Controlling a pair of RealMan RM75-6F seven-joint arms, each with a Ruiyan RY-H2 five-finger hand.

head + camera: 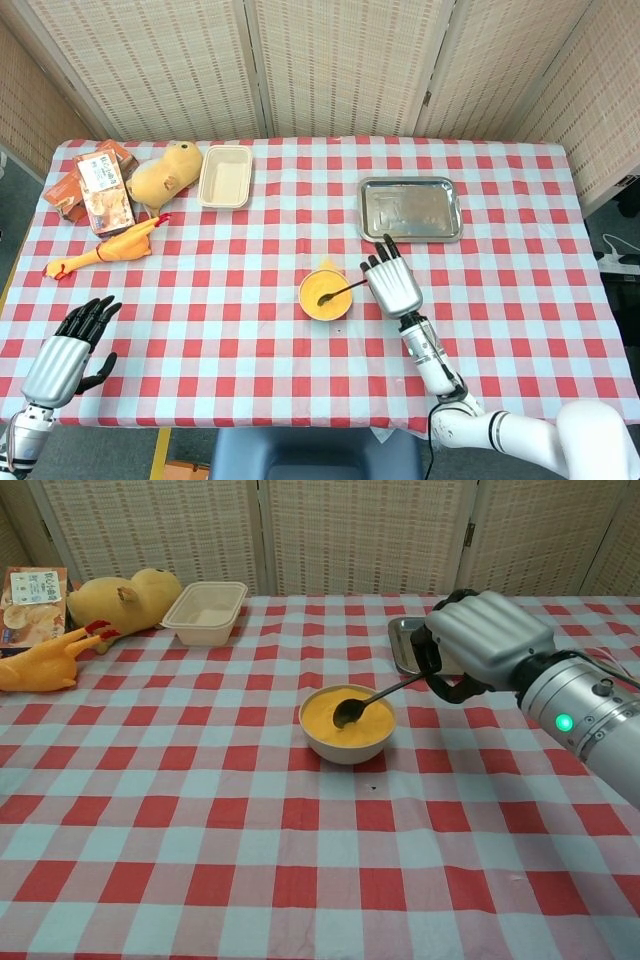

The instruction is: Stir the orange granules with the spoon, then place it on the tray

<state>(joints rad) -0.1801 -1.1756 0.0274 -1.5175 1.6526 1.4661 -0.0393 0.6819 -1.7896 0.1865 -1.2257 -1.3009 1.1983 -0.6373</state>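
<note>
A small bowl (325, 295) (348, 742) of orange granules (350, 718) stands mid-table. My right hand (392, 283) (478, 640) grips the handle of a dark spoon (340, 291) (378, 697), just right of the bowl. The spoon's scoop dips into the granules near the bowl's middle. A metal tray (410, 209) (403, 640) lies behind the right hand, mostly hidden by it in the chest view. My left hand (70, 345) hangs at the table's front left edge, fingers apart, holding nothing.
At the back left lie a beige container (225, 175) (206, 611), a yellow plush toy (165, 172) (122, 594), a rubber chicken (105, 250) (42, 662) and snack boxes (97, 186) (30, 595). The red-checked tablecloth (230, 300) covers the whole table.
</note>
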